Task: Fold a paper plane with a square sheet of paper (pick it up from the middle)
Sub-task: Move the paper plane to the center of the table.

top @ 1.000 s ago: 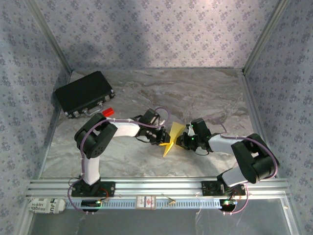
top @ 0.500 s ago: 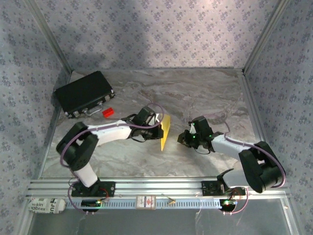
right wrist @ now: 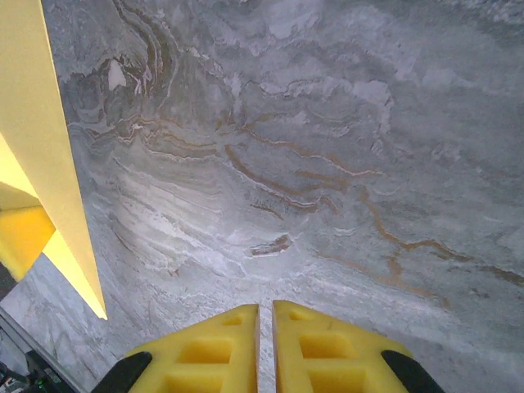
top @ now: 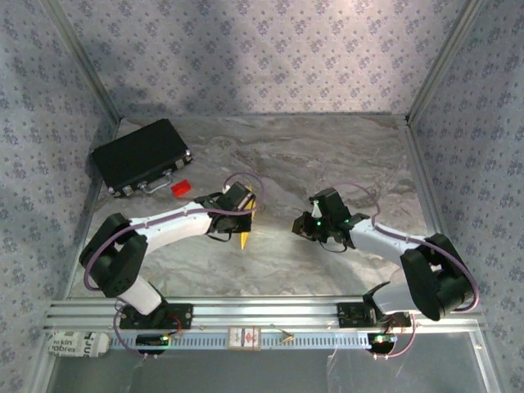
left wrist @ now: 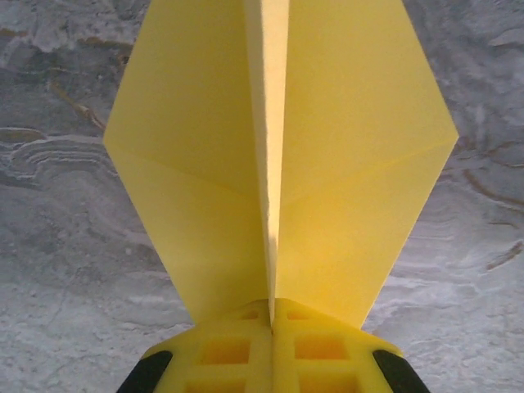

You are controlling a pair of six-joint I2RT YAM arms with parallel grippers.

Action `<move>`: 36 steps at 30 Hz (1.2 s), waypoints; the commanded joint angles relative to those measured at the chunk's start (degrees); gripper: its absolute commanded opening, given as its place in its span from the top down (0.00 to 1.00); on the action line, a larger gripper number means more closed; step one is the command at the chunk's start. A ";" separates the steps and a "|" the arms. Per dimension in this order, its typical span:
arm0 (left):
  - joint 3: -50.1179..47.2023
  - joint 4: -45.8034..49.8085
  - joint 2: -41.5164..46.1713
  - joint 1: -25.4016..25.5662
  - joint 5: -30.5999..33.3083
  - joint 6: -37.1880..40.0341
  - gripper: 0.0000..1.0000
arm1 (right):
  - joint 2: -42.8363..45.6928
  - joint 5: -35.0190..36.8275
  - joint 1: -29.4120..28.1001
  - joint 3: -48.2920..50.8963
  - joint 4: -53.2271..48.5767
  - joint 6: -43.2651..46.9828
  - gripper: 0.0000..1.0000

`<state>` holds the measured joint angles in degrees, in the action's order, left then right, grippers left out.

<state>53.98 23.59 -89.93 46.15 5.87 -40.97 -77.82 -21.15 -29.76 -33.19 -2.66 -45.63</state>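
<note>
Yellow paper plane [left wrist: 352, 164] in pinch of left tool [left wrist: 272, 309] — right tool [right wrist: 266, 315] well apart, nearly pressed together.

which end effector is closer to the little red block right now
Left. The left end effector, shut on the folded yellow paper, sits a little to the right of the red block; the right end effector is farther off to the right.

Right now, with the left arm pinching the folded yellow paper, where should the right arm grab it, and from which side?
Probably the centre crease of the folded yellow paper, beyond where the left end effector pinches it. There the layers stand together as a ridge, while the flaps splay loose. Come from the right, where the right end effector sits slightly open; open it wider first.
</note>
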 commanded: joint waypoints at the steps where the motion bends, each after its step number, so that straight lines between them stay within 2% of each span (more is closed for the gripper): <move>1: 1.47 3.12 -1.75 0.52 1.35 0.33 0.97 | -1.09 1.32 -0.73 -1.91 -1.86 0.89 0.87; 8: 3.24 4.26 -4.76 0.85 -0.09 0.34 0.96 | -1.42 0.72 -1.00 -2.67 -1.83 1.61 0.86; 21: 3.76 4.05 -6.11 0.96 -1.73 0.45 0.86 | -2.46 0.27 -1.39 -3.72 -2.17 1.97 0.85; 36: 4.92 4.84 -7.98 0.95 -2.18 1.51 0.84 | -3.01 -0.07 -1.62 -4.09 -2.76 2.43 0.84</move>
<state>56.95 26.37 -97.43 46.63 3.88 -40.80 -80.31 -20.80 -30.92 -35.94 -3.75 -44.10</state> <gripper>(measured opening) 0.157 0.164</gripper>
